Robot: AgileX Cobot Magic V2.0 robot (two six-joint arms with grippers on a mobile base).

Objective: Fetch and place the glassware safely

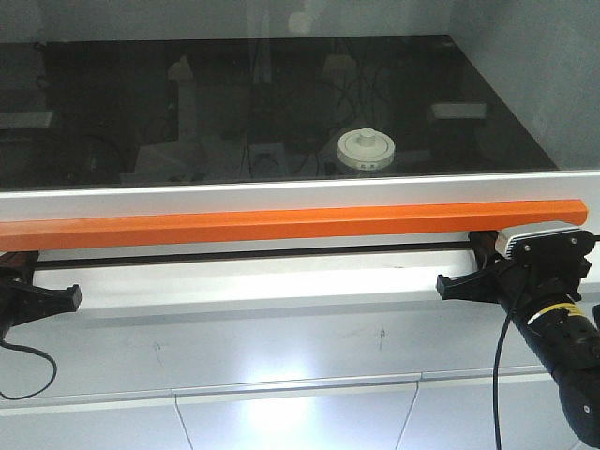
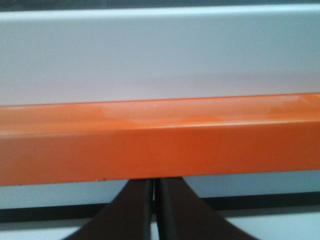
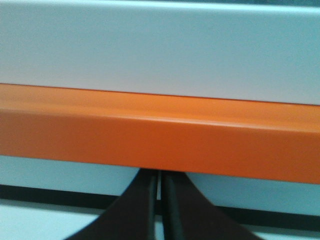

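Note:
The glassware [image 1: 366, 148], a squat jar with a cream-white knobbed lid, stands behind a dark glass pane [image 1: 234, 103] in the front view. An orange bar [image 1: 281, 226] runs along the pane's lower frame. My left gripper [image 2: 155, 183] is shut, its dark fingers pressed together with their tips hidden under the orange bar [image 2: 160, 142]. My right gripper [image 3: 160, 175] is shut the same way beneath the bar [image 3: 160, 137]. In the front view the left gripper [image 1: 15, 262] sits at the bar's left end and the right gripper [image 1: 482, 247] near its right end.
A white frame [image 1: 281, 193] borders the pane above the bar. A white ledge [image 1: 253, 286] and white panels [image 1: 281, 412] lie below. Faint reflections of other shapes show in the dark glass. A black cable [image 1: 502, 375] hangs by the right arm.

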